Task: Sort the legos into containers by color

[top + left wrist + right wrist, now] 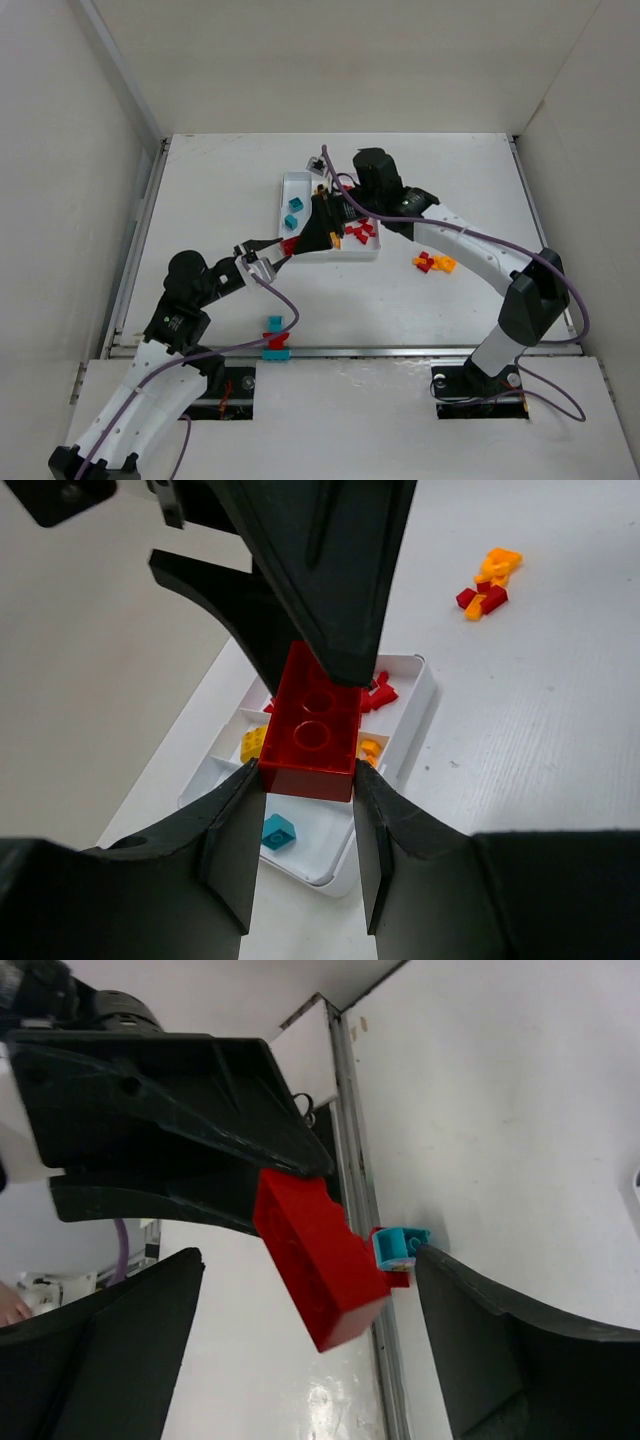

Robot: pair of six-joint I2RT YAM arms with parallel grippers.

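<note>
Left wrist view: left end effector (307,773) clamped on one red brick (312,725), held at the near-left corner of the white tray (296,183). Right end effector (308,1260): jaws spread wide either side of that brick.

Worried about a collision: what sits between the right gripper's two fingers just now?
A red lego brick, held by the left gripper, sits inside the open right gripper, with gaps on both sides. The right wrist view shows it.
</note>
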